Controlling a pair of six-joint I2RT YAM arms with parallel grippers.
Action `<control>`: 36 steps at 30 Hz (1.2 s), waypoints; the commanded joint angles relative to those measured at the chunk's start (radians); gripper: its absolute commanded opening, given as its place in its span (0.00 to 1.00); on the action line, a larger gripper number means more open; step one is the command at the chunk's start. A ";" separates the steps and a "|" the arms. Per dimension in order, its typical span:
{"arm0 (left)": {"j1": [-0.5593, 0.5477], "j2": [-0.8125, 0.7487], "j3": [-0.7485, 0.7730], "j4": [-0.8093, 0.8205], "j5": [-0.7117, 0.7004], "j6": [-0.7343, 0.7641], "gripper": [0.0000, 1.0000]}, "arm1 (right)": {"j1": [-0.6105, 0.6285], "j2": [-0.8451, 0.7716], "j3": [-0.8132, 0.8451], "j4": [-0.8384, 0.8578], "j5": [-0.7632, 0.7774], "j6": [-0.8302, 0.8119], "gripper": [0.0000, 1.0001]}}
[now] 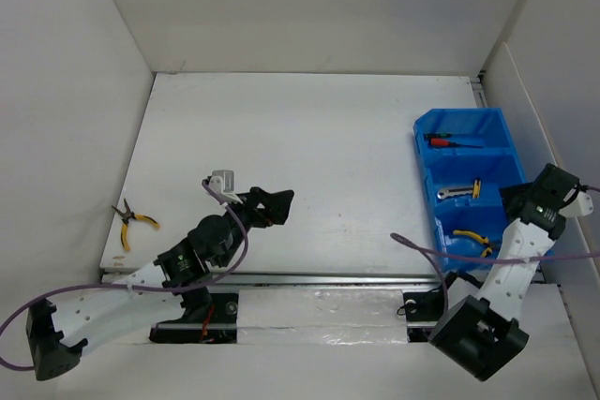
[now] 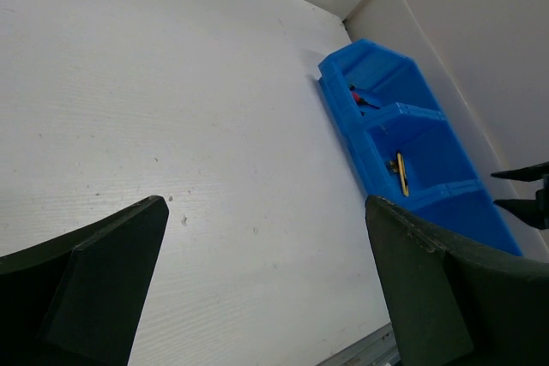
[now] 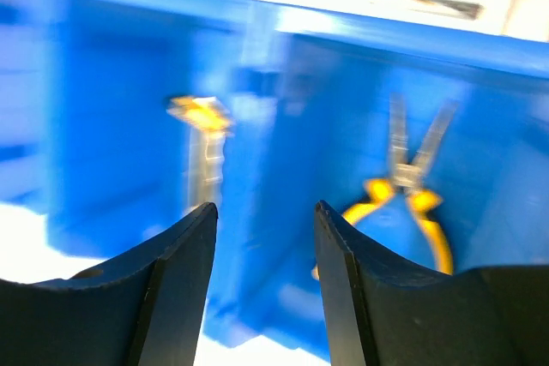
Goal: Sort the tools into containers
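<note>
The blue bin [image 1: 497, 133] stands at the right of the table. Its far compartment holds red and dark screwdrivers [image 1: 452, 140], the middle one a grey utility knife [image 1: 459, 191], the near one yellow-handled pliers [image 1: 473, 241]. A second pair of yellow pliers [image 1: 135, 220] lies on the table at the far left. My left gripper [image 1: 278, 204] is open and empty above the table, right of those pliers. My right gripper [image 1: 515, 203] is open and empty over the bin's right side. In the right wrist view it [image 3: 266, 220] hangs above the divider between the knife [image 3: 206, 152] and the pliers [image 3: 410, 186].
White walls close in the table on the left, back and right. The bin [image 2: 429, 156] shows at the far right of the left wrist view, with my left gripper [image 2: 266, 246] over bare tabletop. A metal rail [image 1: 319, 278] runs along the near edge.
</note>
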 commanded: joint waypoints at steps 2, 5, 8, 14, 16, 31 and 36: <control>0.004 0.045 0.036 0.028 -0.034 -0.015 0.99 | 0.004 -0.149 0.085 0.043 -0.251 -0.036 0.54; 0.048 0.106 0.100 -0.036 -0.058 -0.060 0.99 | 0.077 -0.232 0.110 0.114 -0.435 -0.047 0.54; 0.147 0.190 0.186 -0.133 -0.053 -0.108 0.99 | 0.181 -0.265 0.151 0.169 -0.490 -0.053 0.55; 0.393 0.330 0.310 -0.240 0.056 -0.163 0.99 | 0.598 -0.303 0.170 0.367 -0.362 -0.087 0.63; 0.496 0.353 0.361 -0.289 0.076 -0.169 0.99 | 0.806 -0.189 0.200 0.370 -0.271 -0.136 0.64; 1.011 0.417 0.404 -0.602 -0.086 -0.314 0.86 | 1.426 -0.055 -0.016 0.766 -0.053 -0.167 0.70; 1.175 0.565 0.389 -0.596 -0.020 -0.332 0.89 | 1.417 -0.076 -0.024 0.693 -0.029 -0.182 0.69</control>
